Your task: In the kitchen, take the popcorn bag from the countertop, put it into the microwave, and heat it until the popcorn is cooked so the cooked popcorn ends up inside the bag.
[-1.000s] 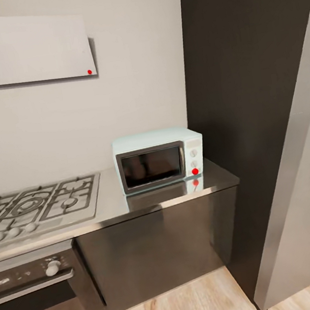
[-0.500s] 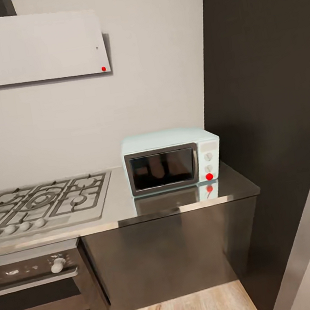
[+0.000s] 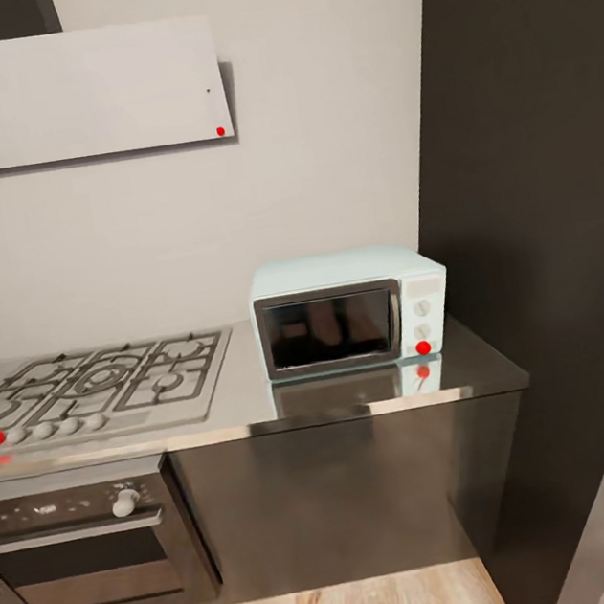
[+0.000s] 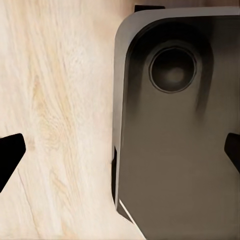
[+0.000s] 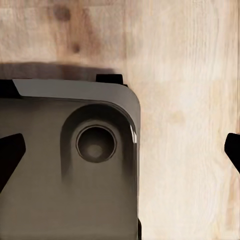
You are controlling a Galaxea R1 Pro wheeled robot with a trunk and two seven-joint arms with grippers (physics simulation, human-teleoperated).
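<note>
The pale blue microwave (image 3: 350, 312) stands on the grey countertop (image 3: 250, 392) near its right end, dark glass door shut, knobs on its right panel, a red dot on the lowest knob. The popcorn bag and the popcorn are out of view. In the left wrist view my left gripper (image 4: 120, 152) is open, its dark fingertips (image 4: 10, 156) far apart above wooden floor. My right gripper (image 5: 121, 152) is likewise open, with nothing between its fingertips (image 5: 10, 156).
A grey gas hob (image 3: 101, 382) lies left of the microwave, with a built-in oven (image 3: 87, 547) under it. A tall dark cabinet (image 3: 540, 208) walls off the right. A pale hood (image 3: 68, 95) hangs above. My dark base (image 4: 175, 150) sits below both grippers.
The head camera has swung, so the whole scene has slid rightward. The microwave now sits nearer the picture's middle right and more of the hob shows.
</note>
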